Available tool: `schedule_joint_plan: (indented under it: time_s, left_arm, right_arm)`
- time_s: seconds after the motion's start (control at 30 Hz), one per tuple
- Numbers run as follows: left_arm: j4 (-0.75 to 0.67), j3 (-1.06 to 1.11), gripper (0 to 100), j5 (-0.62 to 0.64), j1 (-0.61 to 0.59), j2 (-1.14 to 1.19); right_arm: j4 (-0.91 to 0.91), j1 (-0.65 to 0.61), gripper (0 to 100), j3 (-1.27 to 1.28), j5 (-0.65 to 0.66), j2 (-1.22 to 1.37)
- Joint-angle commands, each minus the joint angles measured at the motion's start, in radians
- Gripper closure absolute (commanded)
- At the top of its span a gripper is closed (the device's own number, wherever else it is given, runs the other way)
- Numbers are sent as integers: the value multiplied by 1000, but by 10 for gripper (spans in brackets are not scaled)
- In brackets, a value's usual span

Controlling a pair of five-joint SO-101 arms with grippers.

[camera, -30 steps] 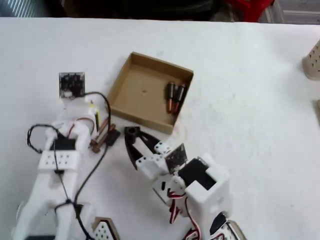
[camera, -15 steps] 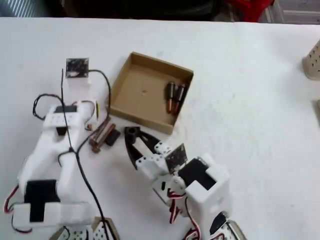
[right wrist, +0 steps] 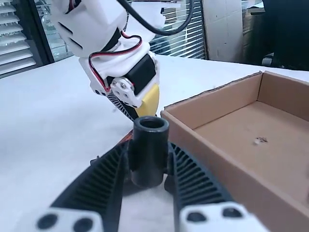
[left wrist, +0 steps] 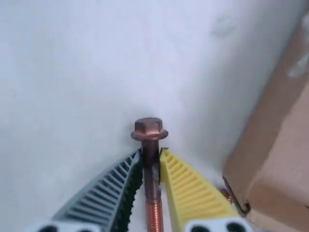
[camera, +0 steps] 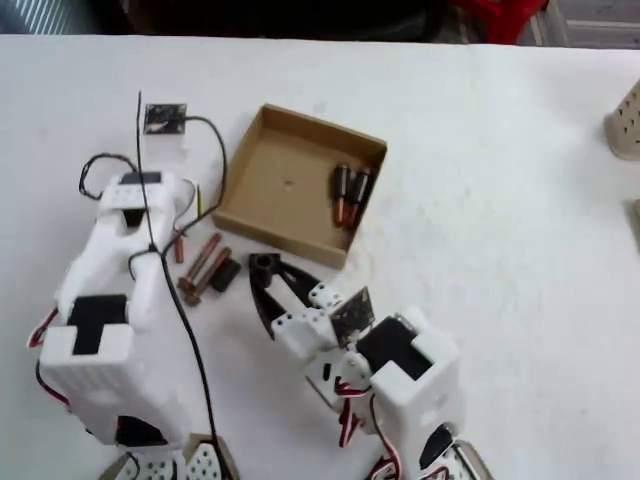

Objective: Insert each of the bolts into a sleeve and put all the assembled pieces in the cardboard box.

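Observation:
My left gripper is shut on the shank of a copper bolt, its hex head sticking out past the fingertips above the white table. From above, that gripper hangs just left of the cardboard box. My right gripper is shut on a black sleeve, held upright with its bore open, close to the box's near wall. In the high view the sleeve sits at the tips of the right gripper. Two assembled pieces lie inside the box.
Two loose bolts and another black sleeve lie on the table between the arms. A black cable loops over the left arm near the box's corner. A pale perforated object stands at the far right edge.
The left arm has lifted off the bolt pile and swung toward the far side with one bolt in its gripper. The right arm and its sleeve have stayed still.

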Motion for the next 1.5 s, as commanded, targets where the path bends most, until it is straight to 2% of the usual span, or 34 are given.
schedule_joint_plan:
  time_s: [0.0,0.23,0.53,0.8,0.9,1.07,1.23,1.47]
  left_arm:
    - [84,-141,913,60,-10,48]
    - [264,-322,913,77,-21,174]
    - [393,-522,913,78,-21,311]
    - [399,-543,915,78,-21,328]
    - [399,-537,980,75,-21,328]
    - [400,-526,980,72,-21,323]
    - [364,-480,980,71,-21,282]
    - [31,-124,980,69,-16,8]
  right_arm:
    - [2,-8,983,2,15,-2]
    - [2,-8,983,2,15,-2]
    - [4,-8,983,2,15,-2]
    - [4,-8,983,2,15,-2]
    - [4,-8,983,2,15,-2]
    - [4,-8,983,2,15,-2]
    - [4,-8,983,2,15,-2]
    - [4,-8,983,2,15,-2]
